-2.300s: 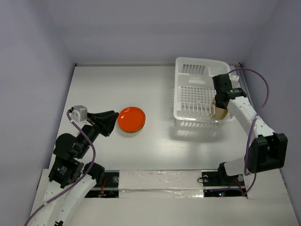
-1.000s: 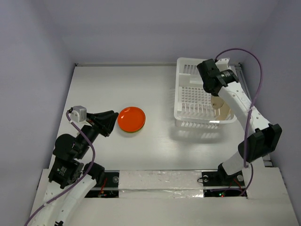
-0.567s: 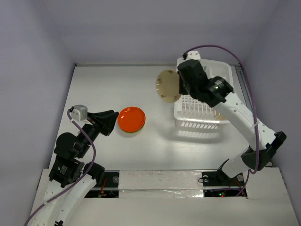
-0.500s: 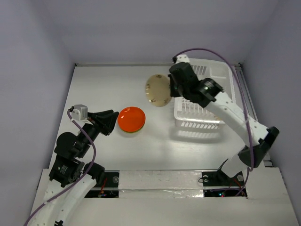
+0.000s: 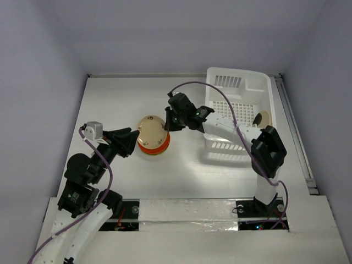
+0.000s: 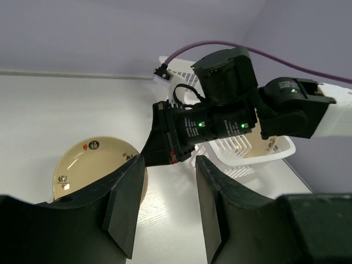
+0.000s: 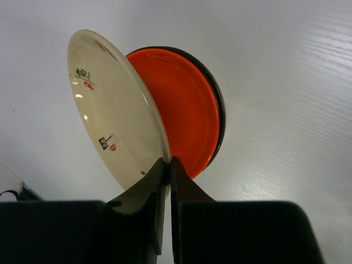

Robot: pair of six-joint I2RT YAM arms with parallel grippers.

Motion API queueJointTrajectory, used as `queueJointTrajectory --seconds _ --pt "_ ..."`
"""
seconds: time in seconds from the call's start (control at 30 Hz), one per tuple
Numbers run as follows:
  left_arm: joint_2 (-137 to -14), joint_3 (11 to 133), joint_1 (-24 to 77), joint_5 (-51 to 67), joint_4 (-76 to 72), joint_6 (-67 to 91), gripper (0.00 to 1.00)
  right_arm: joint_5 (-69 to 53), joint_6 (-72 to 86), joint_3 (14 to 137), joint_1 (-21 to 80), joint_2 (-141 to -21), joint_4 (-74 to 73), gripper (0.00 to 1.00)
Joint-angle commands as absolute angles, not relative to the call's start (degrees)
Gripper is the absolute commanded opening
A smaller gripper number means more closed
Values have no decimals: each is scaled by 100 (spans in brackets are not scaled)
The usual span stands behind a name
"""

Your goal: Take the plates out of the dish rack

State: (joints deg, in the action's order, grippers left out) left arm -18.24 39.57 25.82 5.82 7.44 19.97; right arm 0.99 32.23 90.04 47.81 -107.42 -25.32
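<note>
Top external: right arm (image 5: 220, 124) outstretched leftward

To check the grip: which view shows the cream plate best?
The right wrist view: the cream plate is close up, tilted over the orange plate, rim pinched by the right gripper. The top view shows it small, from above. The left wrist view shows it partly behind the left gripper.
</note>
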Motion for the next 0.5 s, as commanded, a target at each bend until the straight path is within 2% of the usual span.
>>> queueJointTrajectory --seconds 0.0,0.1,0.2,0.23,0.33,0.47 --pt "-1881 4201 2610 598 554 1951 39 -281 3550 8886 4834 -10766 -1758 0" --pt "-1872 4192 2610 624 536 1960 39 -343 3595 8710 4834 -10819 -1802 6" --pt "-1863 4192 2610 615 536 1960 39 -167 3595 8508 4887 -10732 -1854 24" --pt "-1863 4192 2610 615 536 1960 39 -106 3586 8482 4887 -10705 -1881 41" --pt "-1863 4192 2610 633 536 1960 39 174 3507 8411 4887 -10530 -2065 62" --pt "-1863 4184 2610 624 527 1960 40 921 3507 8245 4887 -9940 -2346 60"
